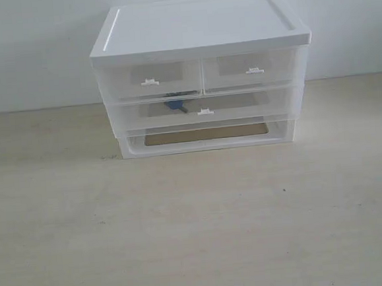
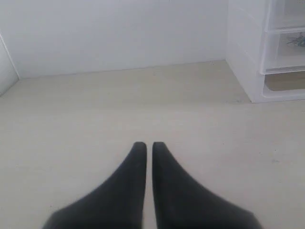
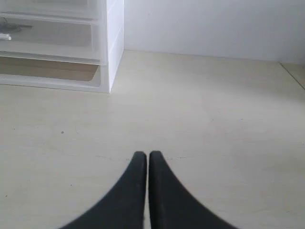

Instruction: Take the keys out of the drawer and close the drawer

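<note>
Wide tabletop before drawer, perhaps ajar

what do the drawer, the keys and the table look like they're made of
Drawer: translucent white plastic, frosted; contents show through. Keys: blue part looks plastic; the rest too blurred to tell. Table: pale wood-grain surface, matt, possibly laminate.

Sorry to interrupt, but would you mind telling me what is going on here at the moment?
Nothing is being handled yet. The left gripper and right gripper are both shut and empty, hovering over the table short of the white drawer unit. The keys, one part blue, show through the translucent front of the full-width drawer, which looks pushed in. Opening it and taking the keys out are not yet done.
</note>
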`<state>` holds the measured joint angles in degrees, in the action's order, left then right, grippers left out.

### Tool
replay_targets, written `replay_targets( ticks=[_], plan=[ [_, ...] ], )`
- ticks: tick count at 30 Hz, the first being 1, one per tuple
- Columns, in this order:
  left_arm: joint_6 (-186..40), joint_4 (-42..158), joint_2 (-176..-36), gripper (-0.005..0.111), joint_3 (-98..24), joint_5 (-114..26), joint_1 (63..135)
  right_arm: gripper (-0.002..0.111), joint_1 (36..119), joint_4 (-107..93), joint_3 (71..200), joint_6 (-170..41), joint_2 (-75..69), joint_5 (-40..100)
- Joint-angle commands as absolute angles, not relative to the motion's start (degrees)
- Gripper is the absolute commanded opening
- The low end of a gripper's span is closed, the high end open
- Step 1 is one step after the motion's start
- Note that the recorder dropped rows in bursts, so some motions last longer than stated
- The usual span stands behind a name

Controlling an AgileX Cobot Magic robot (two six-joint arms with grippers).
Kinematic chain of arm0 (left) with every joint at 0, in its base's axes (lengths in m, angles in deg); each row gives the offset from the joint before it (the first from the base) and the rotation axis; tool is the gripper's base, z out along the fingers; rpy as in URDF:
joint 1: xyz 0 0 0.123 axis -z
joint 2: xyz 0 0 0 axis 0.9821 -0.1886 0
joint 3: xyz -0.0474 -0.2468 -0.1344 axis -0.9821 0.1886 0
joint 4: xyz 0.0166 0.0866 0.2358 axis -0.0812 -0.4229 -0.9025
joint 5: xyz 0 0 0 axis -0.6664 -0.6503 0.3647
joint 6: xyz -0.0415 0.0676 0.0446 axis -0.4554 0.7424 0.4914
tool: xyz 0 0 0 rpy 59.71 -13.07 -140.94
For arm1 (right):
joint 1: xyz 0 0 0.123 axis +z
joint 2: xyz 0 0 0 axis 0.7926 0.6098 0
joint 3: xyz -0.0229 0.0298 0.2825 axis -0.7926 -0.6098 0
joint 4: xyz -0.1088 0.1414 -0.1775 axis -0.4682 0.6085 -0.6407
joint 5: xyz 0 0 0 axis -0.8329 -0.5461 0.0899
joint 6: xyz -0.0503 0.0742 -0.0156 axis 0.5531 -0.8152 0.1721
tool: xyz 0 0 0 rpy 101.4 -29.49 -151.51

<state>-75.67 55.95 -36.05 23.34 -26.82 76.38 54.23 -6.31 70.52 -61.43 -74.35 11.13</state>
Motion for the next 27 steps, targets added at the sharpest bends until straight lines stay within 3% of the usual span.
replay_targets(
  ticks=[1,9,14,20,27],
  plan=[
    [-76.22,55.73,-35.93,0.004,23.56,-26.97,76.28,0.000,54.09,-6.39,70.51,-61.50,-74.64,11.49],
    [-76.22,55.73,-35.93,0.004,23.56,-26.97,76.28,0.000,54.09,-7.24,70.51,-61.24,-74.64,12.19],
    [-74.43,54.91,-35.93,0.004,23.56,-28.51,76.28,0.000,54.09,-10.00,70.51,-56.07,-74.64,19.76],
    [-79.09,68.06,-35.93,0.004,23.56,-55.53,76.38,0.000,54.09,-8.63,70.51,-62.09,-74.64,42.69],
    [-96.20,67.85,-35.93,0.004,23.56,-75.31,76.38,0.000,54.09,-8.63,70.51,-80.31,-74.64,61.54]
  ],
)
